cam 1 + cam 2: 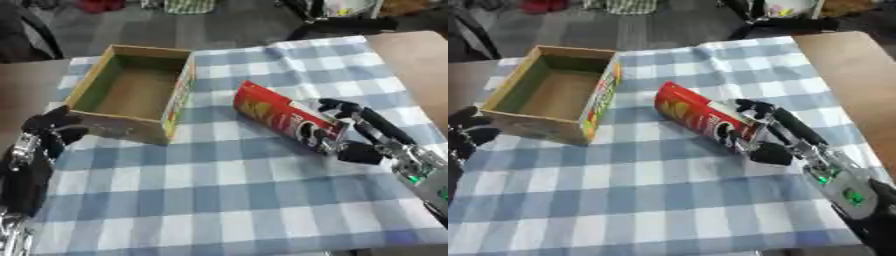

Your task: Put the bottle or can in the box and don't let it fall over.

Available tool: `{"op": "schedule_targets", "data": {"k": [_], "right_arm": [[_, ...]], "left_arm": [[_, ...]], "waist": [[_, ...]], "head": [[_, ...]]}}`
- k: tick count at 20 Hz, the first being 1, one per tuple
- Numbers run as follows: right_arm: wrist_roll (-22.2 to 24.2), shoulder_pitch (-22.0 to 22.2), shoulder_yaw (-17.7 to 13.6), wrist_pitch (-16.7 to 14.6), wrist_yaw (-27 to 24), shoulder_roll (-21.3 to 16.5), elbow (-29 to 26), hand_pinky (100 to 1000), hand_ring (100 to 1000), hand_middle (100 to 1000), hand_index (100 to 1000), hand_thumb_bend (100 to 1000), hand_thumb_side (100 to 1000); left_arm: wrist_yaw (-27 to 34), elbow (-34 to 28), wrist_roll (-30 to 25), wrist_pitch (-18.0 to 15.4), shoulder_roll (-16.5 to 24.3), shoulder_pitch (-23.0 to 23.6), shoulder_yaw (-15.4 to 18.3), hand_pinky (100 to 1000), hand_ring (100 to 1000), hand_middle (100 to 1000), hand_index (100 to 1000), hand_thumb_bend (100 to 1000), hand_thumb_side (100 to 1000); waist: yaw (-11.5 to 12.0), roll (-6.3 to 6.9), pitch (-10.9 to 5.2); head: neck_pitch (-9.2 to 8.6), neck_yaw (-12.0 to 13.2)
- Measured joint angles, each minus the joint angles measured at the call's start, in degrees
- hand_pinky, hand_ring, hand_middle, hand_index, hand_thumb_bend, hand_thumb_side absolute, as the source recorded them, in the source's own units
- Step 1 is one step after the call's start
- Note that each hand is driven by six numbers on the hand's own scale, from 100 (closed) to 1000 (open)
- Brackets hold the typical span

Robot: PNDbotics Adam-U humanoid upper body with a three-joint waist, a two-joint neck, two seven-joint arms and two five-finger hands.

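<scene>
Your right hand point(366, 136) is open around the lower end of the red crisp can point(287, 119), which lies tilted on the checked tablecloth point(219, 190), beside the open cardboard box point(131, 92). Your left hand point(48, 131) is held open above the table, clear of the box.
</scene>
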Motion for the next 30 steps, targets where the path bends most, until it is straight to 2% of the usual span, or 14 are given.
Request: {"op": "schedule_targets", "data": {"k": [5, 18, 22, 23, 26, 27, 28, 30], "right_arm": [[0.0, -0.3, 0.4, 0.0, 1.3, 0.1, 0.5, 854, 956, 837, 975, 181, 593], [-0.2, -0.9, 0.4, 0.9, 6.4, 0.5, 2.8, 851, 946, 850, 981, 175, 458], [0.0, -1.0, 0.4, 1.0, 8.0, 0.6, 3.5, 843, 938, 842, 972, 142, 415], [0.0, -1.1, 0.4, 1.0, 8.3, 0.7, 3.6, 831, 927, 830, 959, 108, 374], [0.0, -1.1, 0.4, 1.1, 9.2, 0.8, 3.8, 789, 897, 804, 937, 100, 307], [0.0, -1.2, 0.3, 1.1, 9.5, 0.8, 3.8, 756, 867, 778, 920, 100, 238], [0.0, -1.2, 0.3, 1.1, 9.7, 0.9, 3.8, 752, 864, 775, 918, 100, 231], [0.1, -1.2, 0.2, 1.0, 10.2, 0.9, 3.9, 691, 816, 729, 890, 100, 133]], "left_arm": [[0.0, 0.0, -0.1, 0.0, 0.0, 0.0, 0.0, 876, 743, 735, 897, 199, 959], [0.0, 0.0, -0.2, 0.0, 0.0, 0.0, 0.0, 877, 743, 733, 897, 200, 959], [0.0, 0.0, -0.2, -0.1, 0.0, 0.0, 0.0, 877, 743, 733, 897, 200, 959], [0.0, 0.0, -0.2, -0.1, 0.0, 0.0, 0.0, 877, 743, 732, 897, 200, 959], [0.0, 0.0, -0.3, -0.1, 0.0, 0.0, 0.0, 877, 742, 732, 897, 199, 959], [0.0, 0.0, -0.3, -0.1, 0.0, 0.0, 0.0, 877, 742, 732, 897, 199, 959], [0.0, 0.0, -0.3, -0.1, 0.0, 0.0, 0.0, 877, 742, 732, 897, 199, 959], [0.0, 0.0, -0.3, -0.1, 0.0, 0.0, 0.0, 878, 742, 731, 897, 199, 960]], "waist": [[0.0, 0.06, 0.0], [0.1, 0.13, 0.0], [0.2, 0.13, 0.0], [0.2, 0.13, 0.0], [0.2, 0.13, 0.0], [0.2, 0.13, 0.0], [0.2, 0.13, 0.0], [0.2, 0.13, 0.0]], "head": [[0.38, 0.0], [0.4, 0.1], [0.4, 0.1], [0.4, 0.1], [0.4, 0.1], [0.4, 0.1], [0.4, 0.1], [0.4, 0.1]]}}
